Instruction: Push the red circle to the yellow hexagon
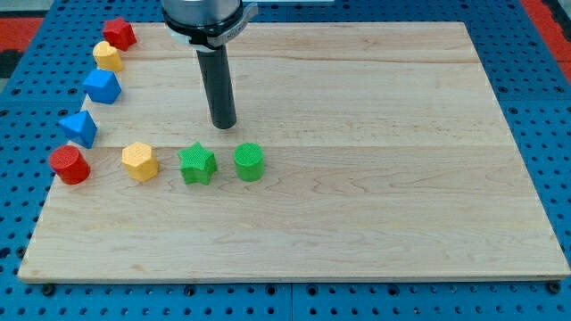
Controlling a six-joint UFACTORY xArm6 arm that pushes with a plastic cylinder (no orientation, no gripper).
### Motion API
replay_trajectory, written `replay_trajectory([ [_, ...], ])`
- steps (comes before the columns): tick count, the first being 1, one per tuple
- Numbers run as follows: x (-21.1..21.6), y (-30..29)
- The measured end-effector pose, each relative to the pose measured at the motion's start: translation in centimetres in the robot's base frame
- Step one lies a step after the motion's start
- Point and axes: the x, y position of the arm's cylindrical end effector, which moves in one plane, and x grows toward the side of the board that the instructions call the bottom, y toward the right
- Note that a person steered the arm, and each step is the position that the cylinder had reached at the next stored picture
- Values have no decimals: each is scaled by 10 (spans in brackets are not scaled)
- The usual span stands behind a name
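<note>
While the tip (223, 124) rests on bare wood a little above the green pair and toward the board's top edge, the red circle (70, 165) sits at the left edge, roughly two thirds of the way down, untouched. The yellow hexagon (139, 161) lies just to its right, near but apart, a clear strip of wood between them. No jaws on this rig: the arm ends in a plain dark rod, nothing to open or close, nothing gripped. Green star (197, 165) and green cylinder (249, 162) stand in the same row further right, side by side, not touching. Up the left edge toward the top-left corner: blue triangle-like block (79, 128), blue block (103, 86), a second yellow block (108, 56), a red block (119, 33); their exact shapes are hard to read. Judgement: approach not yet begun. To push well the tip should reach the circle's left side, which is tight against the board's (375, 232) left edge. Likely best route runs below the row, round the hexagon, then in from the bottom-left corner. The blue triangle-like block sits close above the circle, so coming in from above risks a knock. Push straight right through the circle's centre; an off-centre contact would likely let it roll off line past the hexagon.
</note>
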Motion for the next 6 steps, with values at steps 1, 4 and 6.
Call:
replay_trajectory([
  [1, 0, 0],
  [4, 0, 1],
  [6, -16, 199],
])
